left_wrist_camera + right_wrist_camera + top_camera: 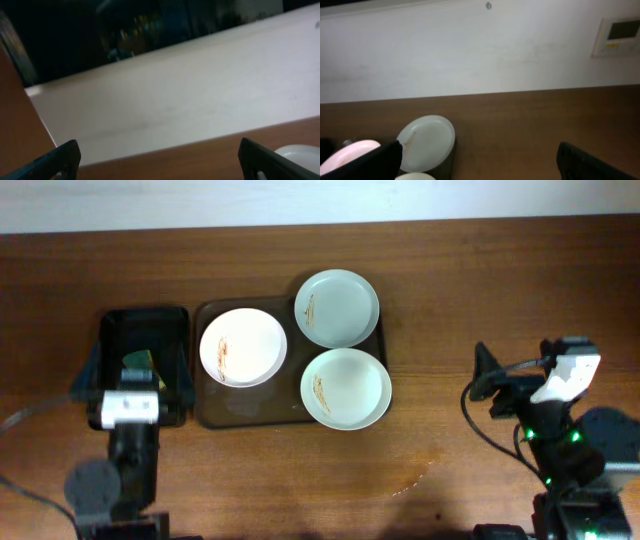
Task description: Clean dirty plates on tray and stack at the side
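Three plates lie on the brown tray point(236, 406). A white plate point(243, 347) with brown smears is at its left, a pale green plate point(336, 308) at its far right, and a third smeared plate point(346, 388) at its near right. My left gripper point(135, 378) is open over the black tray, left of the plates; its fingers point(160, 167) hold nothing and a plate rim point(300, 152) shows at the right. My right gripper point(520, 368) is open and empty, well right of the tray. In the right wrist view its fingers point(477, 162) frame bare table, with the pale green plate point(427, 142) to the left.
A smaller black tray point(172, 330) stands left of the brown tray, with a green-yellow sponge point(137, 360) in it. The wooden table point(450, 280) runs to a white wall at the back. A wall panel point(619, 35) shows at the right wrist view's upper right.
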Controlling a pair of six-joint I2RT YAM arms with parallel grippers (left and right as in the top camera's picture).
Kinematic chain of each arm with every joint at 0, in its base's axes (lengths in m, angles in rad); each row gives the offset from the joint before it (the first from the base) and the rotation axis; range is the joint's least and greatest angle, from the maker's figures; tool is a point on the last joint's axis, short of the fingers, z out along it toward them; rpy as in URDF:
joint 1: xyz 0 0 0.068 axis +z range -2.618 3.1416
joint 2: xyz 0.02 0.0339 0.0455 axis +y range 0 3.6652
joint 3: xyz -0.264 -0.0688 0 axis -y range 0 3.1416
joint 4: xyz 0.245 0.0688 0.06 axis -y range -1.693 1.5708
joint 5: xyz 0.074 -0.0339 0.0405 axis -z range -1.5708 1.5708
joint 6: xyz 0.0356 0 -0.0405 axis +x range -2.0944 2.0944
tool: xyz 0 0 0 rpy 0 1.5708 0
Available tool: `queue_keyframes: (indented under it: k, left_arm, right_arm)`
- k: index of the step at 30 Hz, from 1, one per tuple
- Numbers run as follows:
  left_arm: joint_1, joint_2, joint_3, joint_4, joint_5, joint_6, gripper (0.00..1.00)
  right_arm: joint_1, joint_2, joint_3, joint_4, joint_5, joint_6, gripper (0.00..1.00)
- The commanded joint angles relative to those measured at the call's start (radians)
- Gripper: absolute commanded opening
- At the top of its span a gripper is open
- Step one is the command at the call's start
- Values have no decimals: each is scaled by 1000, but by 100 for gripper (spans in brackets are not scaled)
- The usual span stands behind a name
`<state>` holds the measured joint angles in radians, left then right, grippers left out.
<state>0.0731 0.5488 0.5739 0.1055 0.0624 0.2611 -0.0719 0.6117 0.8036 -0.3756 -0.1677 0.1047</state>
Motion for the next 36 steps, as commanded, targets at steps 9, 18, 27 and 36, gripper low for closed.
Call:
queue_keyframes:
  k: [9, 18, 27, 36]
  left_arm:
    - [2, 1061, 1084, -990, 269, -29, 99]
    - [15, 1075, 1097, -1069, 258, -113, 99]
    - [210, 1217, 1097, -1114, -24, -447, 99]
    - [210, 1379, 1097, -1113, -89, -447, 96]
  right_arm:
    - [169, 738, 467, -232, -247, 110, 98]
    - [481, 1180, 613, 33, -304, 288, 77]
    - [721, 1614, 1042, -275, 101, 554, 50]
    - [739, 1803, 1121, -295, 135, 563, 11]
